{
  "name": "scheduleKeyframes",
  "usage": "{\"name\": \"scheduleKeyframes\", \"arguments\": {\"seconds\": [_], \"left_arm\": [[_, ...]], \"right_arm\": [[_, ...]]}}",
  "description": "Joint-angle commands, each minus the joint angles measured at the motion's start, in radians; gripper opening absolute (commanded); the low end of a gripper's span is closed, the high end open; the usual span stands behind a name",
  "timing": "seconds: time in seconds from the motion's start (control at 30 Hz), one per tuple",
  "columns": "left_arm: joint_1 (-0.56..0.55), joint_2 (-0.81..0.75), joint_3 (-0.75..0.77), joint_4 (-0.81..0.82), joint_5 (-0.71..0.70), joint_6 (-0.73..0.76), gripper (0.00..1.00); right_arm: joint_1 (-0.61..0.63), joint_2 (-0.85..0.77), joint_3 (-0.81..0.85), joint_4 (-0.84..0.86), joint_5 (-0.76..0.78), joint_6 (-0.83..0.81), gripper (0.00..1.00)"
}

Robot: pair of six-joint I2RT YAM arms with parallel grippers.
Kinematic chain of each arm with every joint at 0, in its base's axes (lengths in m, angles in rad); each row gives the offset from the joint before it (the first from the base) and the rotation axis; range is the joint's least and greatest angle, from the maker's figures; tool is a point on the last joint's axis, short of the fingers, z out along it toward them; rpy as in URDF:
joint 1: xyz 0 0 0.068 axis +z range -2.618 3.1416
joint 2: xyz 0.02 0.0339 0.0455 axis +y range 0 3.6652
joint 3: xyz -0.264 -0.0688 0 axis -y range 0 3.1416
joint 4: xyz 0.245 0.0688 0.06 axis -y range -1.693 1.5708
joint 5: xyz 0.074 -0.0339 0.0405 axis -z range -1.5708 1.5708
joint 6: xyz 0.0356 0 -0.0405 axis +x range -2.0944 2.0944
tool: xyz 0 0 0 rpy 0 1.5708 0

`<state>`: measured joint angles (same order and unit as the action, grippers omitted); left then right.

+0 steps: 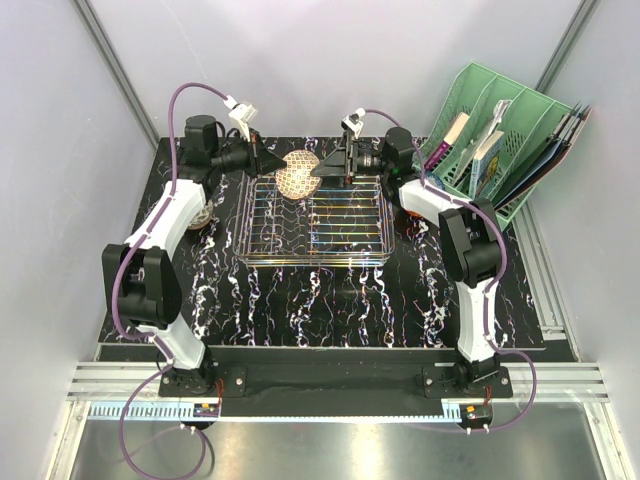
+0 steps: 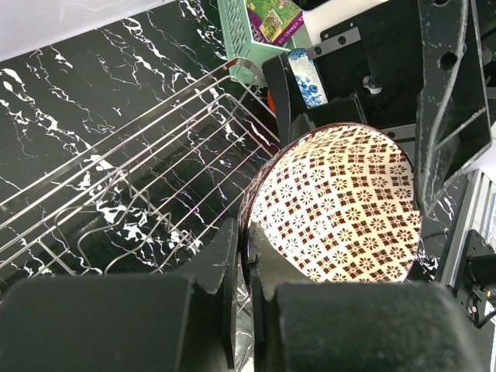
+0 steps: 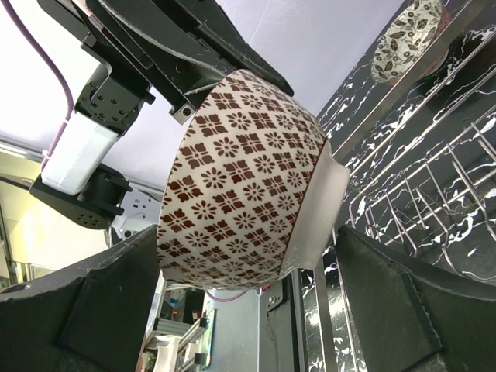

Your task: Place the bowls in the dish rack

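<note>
A red-patterned bowl (image 1: 297, 173) hangs tilted on its side above the back edge of the dish rack (image 1: 315, 222). My left gripper (image 1: 270, 160) is shut on its rim, the fingers pinching the bowl's wall (image 2: 246, 252). The inside of the bowl (image 2: 341, 205) faces the left wrist camera. My right gripper (image 1: 324, 168) stands open around the same bowl (image 3: 240, 178), one finger (image 3: 101, 302) close against its side and the other (image 3: 411, 302) a little clear of its foot. A leaf-patterned bowl (image 3: 407, 39) sits on the table beyond the rack (image 3: 418, 194). A blue-and-white bowl (image 2: 304, 75) shows behind the right arm.
The green slotted organiser (image 1: 500, 140) with books stands at the back right, close to the right arm. Another bowl (image 1: 200, 216) lies on the black marble table (image 1: 330, 300) left of the rack, partly hidden by the left arm. The rack's wires (image 2: 139, 178) are bare below the held bowl.
</note>
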<state>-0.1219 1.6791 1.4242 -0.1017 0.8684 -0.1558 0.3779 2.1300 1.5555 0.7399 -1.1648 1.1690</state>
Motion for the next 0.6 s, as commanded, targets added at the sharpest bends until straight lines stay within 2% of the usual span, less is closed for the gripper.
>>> {"name": "scheduleKeyframes", "arguments": {"seconds": [0.0,0.4,0.57], "left_arm": [[-0.005,-0.027,0.047,0.099,0.047,-0.019,0.00],[-0.012,-0.024,0.038,0.122,0.041,-0.013,0.00],[-0.013,-0.024,0.038,0.122,0.040,-0.013,0.00]], "right_arm": [[0.015,0.008,0.011,0.058,-0.004,0.017,1.00],[0.019,0.022,0.006,0.197,0.014,0.153,1.00],[0.027,0.031,0.000,0.205,0.011,0.159,0.93]]}}
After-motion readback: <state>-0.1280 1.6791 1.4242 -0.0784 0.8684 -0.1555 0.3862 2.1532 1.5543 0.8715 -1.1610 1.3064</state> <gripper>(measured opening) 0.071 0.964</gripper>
